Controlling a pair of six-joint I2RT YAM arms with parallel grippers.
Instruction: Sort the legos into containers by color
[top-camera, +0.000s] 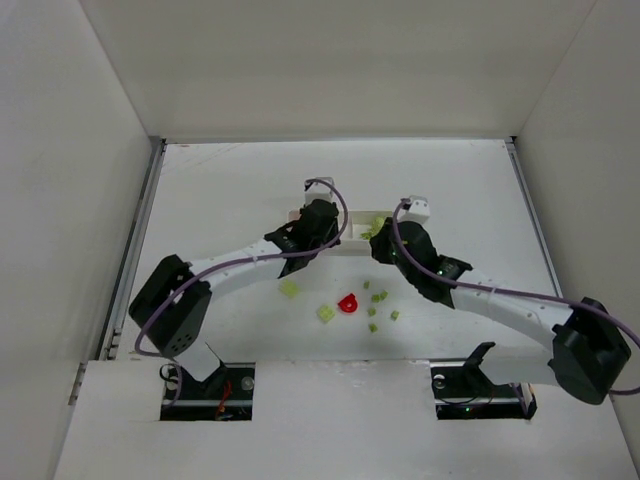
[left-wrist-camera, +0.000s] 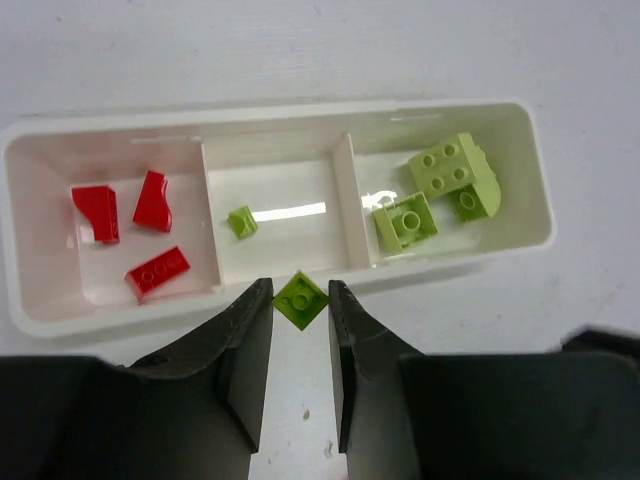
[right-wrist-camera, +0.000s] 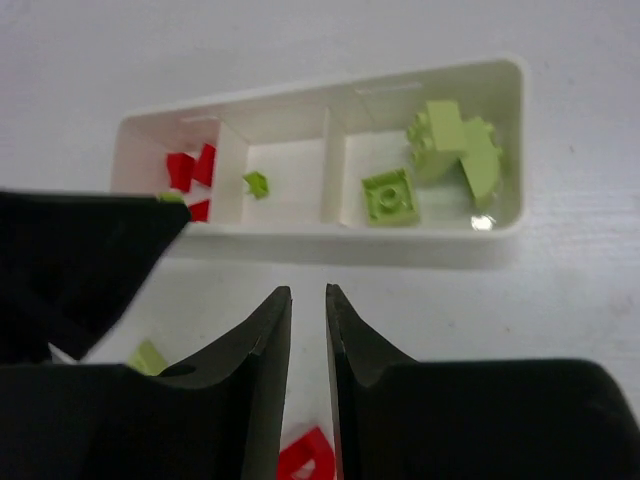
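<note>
The white tray (left-wrist-camera: 450, 260) has three sections. The left one holds three red legos (left-wrist-camera: 152, 200), the middle one a tiny green lego (left-wrist-camera: 241, 221), and the right one several green legos (left-wrist-camera: 452, 175). My left gripper (left-wrist-camera: 300, 300) is shut on a small green square lego (left-wrist-camera: 300, 297), held by its corners just in front of the tray's near wall by the middle section. My right gripper (right-wrist-camera: 308, 295) is empty with its jaws a narrow gap apart. It hovers over the table just short of the tray (right-wrist-camera: 350, 245), and a red lego (right-wrist-camera: 305, 455) lies below it.
Loose legos lie on the table near the arms: green ones (top-camera: 289, 288) (top-camera: 326, 313), a red one (top-camera: 347, 302) and several tiny green ones (top-camera: 380, 296). The left arm (right-wrist-camera: 70, 260) fills the left of the right wrist view. White walls enclose the table.
</note>
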